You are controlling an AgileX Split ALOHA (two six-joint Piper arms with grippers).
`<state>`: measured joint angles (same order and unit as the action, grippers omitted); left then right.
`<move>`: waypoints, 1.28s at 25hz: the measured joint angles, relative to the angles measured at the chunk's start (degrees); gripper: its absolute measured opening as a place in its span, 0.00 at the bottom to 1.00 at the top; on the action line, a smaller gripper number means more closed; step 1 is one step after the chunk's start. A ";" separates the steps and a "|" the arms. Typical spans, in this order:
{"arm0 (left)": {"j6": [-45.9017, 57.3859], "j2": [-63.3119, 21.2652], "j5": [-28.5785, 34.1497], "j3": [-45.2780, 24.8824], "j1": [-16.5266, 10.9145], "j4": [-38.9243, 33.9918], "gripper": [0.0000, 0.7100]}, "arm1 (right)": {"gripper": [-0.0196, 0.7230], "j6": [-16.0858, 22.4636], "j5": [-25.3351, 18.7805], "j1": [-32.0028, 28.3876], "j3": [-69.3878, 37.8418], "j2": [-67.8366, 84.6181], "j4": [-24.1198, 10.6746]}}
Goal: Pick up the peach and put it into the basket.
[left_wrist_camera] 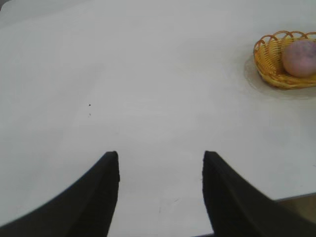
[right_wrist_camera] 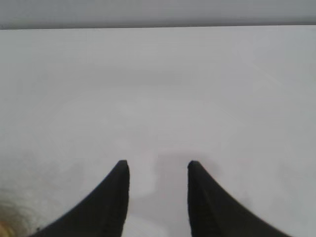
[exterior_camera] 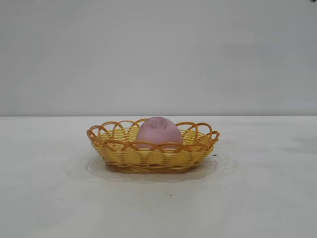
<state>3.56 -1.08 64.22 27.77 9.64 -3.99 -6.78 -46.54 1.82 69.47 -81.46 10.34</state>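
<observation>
- At mid-counter, inside the basket (exterior_camera: 153, 154): the peach (exterior_camera: 159, 131), upright on the weave, speckled top showing above the looped rim, ringed by the scalloped edge on every side.
- Placement judged complete; nothing left to carry, only a clean retreat to finish.
- Off to one side, well apart from the basket: left gripper (left_wrist_camera: 161, 157), jaws apart and empty, only bare counter (left_wrist_camera: 148, 89) between the dark fingers, basket and peach visible far off toward one corner of the left wrist view.
- Over plain counter: right gripper (right_wrist_camera: 158, 164), jaws apart with nothing between them, a faint yellow blur of wicker at the very edge of the right wrist view.
- Neither gripper visible from the exterior view, so both clear of the basket from that side.
- For a good finish: keep the right jaws parted as they are, draw up and away from the rim rather than across it, avoid snagging a loop and dragging the light basket.
- Keep the left arm parked where it sits; no reason to reach in.
- Risk judged low: peach seated deep enough not to roll out unless the basket gets knocked.
</observation>
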 joint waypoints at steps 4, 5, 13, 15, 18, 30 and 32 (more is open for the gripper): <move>0.00 0.00 0.00 0.00 -2.99 0.00 0.47 | 0.35 0.00 -0.28 0.00 -12.85 12.70 0.07; 0.00 0.00 0.00 0.00 -3.31 0.00 0.47 | 0.35 0.00 -0.35 0.00 -15.41 16.15 0.07; 0.00 0.00 0.00 0.00 -3.55 0.00 0.47 | 0.35 0.00 -12.67 0.00 -24.28 40.49 0.35; 0.00 0.00 0.00 0.00 -3.55 0.00 0.47 | 0.35 0.15 -18.21 0.00 -24.36 44.72 0.35; 0.00 0.00 0.00 0.00 -3.55 0.00 0.47 | 0.35 1.46 -23.85 0.00 -24.40 49.45 -0.60; 0.00 0.00 0.00 0.00 -3.55 0.00 0.47 | 0.35 4.70 -21.63 0.00 -39.15 68.50 -6.93; 0.00 0.00 0.00 0.00 -3.69 0.00 0.47 | 0.35 4.48 -20.19 0.00 -40.90 71.51 -6.93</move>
<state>3.56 -1.08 64.22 27.77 5.95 -3.99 -2.30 -66.73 1.82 28.56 -9.95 3.41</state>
